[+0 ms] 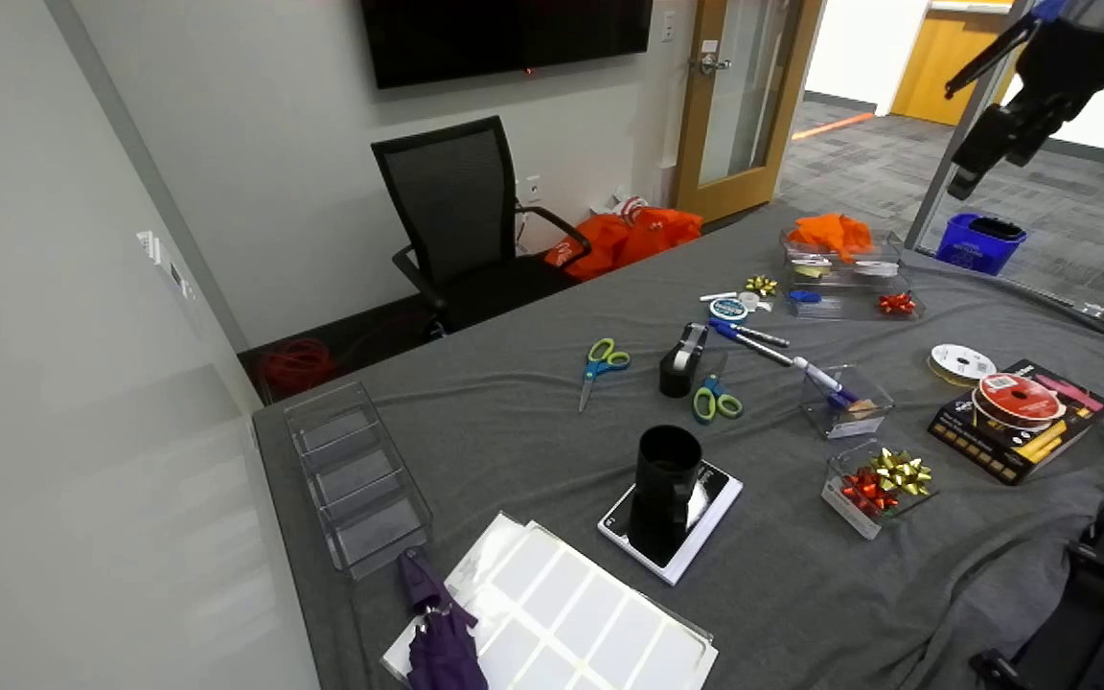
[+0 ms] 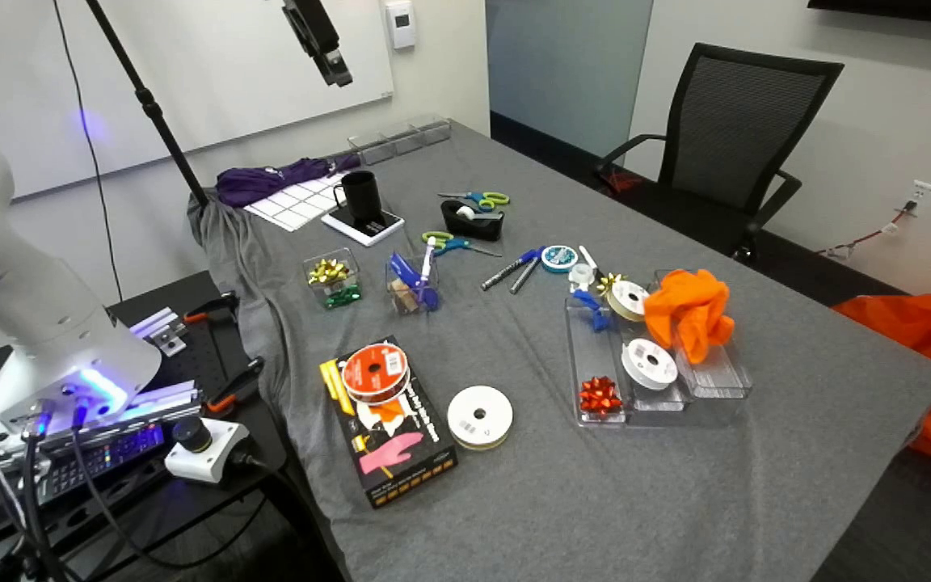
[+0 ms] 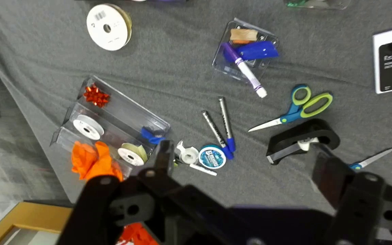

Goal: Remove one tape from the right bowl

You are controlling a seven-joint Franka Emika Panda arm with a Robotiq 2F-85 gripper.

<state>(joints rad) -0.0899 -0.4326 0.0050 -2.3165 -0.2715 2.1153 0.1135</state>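
A small white ring-shaped roll of tape [image 3: 189, 155] lies on the grey cloth beside a blue round tin. It also shows in both exterior views [image 1: 749, 301] [image 2: 581, 277]. No orange bowl shows in any view; the right bowl is the clear divided tray with the ribbon spools. My gripper [image 3: 242, 152] is open with nothing between its fingers, high above the table. In the wrist view the tape lies just right of the left fingertip, well below it. The open fingers also show at the upper right of an exterior view [image 1: 956, 140]; part of the gripper shows at the top of an exterior view [image 2: 328, 58].
A clear divided tray [image 2: 595, 347] holds ribbon spools, a red bow and an orange cloth-like piece [image 2: 688, 311]. A black tape dispenser [image 3: 301, 141], scissors [image 3: 294, 110], markers [image 3: 226, 124] and a small clear box [image 3: 247, 51] lie around. A black mug [image 1: 667, 470] stands on a white box.
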